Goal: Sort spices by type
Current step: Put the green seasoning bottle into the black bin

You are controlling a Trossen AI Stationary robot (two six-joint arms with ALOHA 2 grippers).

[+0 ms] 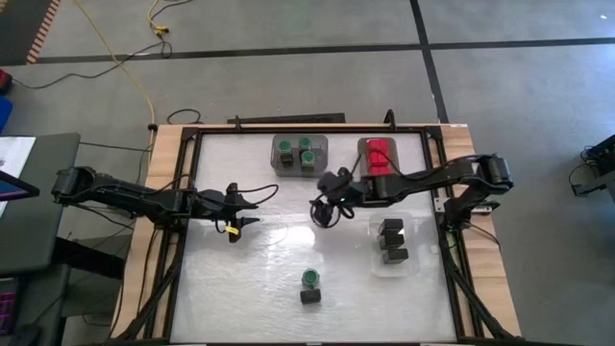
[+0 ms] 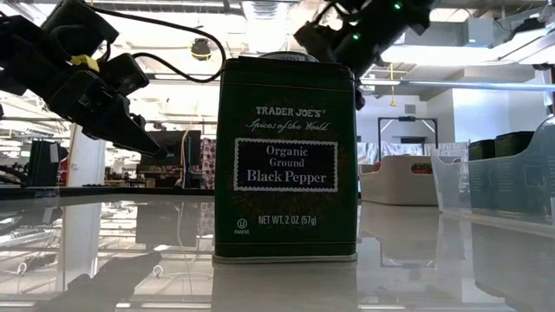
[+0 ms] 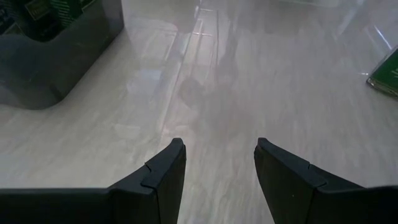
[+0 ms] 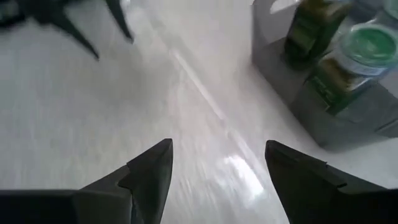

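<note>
Nearest the low camera stands the black pepper tin (image 2: 286, 160), a tall dark metal box with flat printed faces, upright on the glossy table (image 1: 259, 279). In the high view it sits at the near edge, touching a green-lidded round jar (image 1: 309, 278) at its 12 o'clock. These two are the only spices outside a tray.

Both arms hang above the middle of the table, well apart from the pair. The left gripper (image 1: 237, 223) has its fingers parted and empty over bare surface; the pair lies toward its 4 o'clock. The right gripper (image 1: 323, 213) is likewise spread and holds nothing; the pair lies at roughly its 6 o'clock. The right gripper appears the nearer of the two, though not by much. The tin's long axis is vertical, so a level approach across its narrow faces seems appropriate.

Farther off, a clear plastic tray (image 1: 377, 264) at the right holds dark blocks (image 1: 391, 240). At the far edge, a grey tray (image 1: 279, 165) holds green-lidded jars (image 1: 307, 146), and a second tray (image 1: 364, 146) beside it holds red-topped boxes (image 1: 381, 157).
</note>
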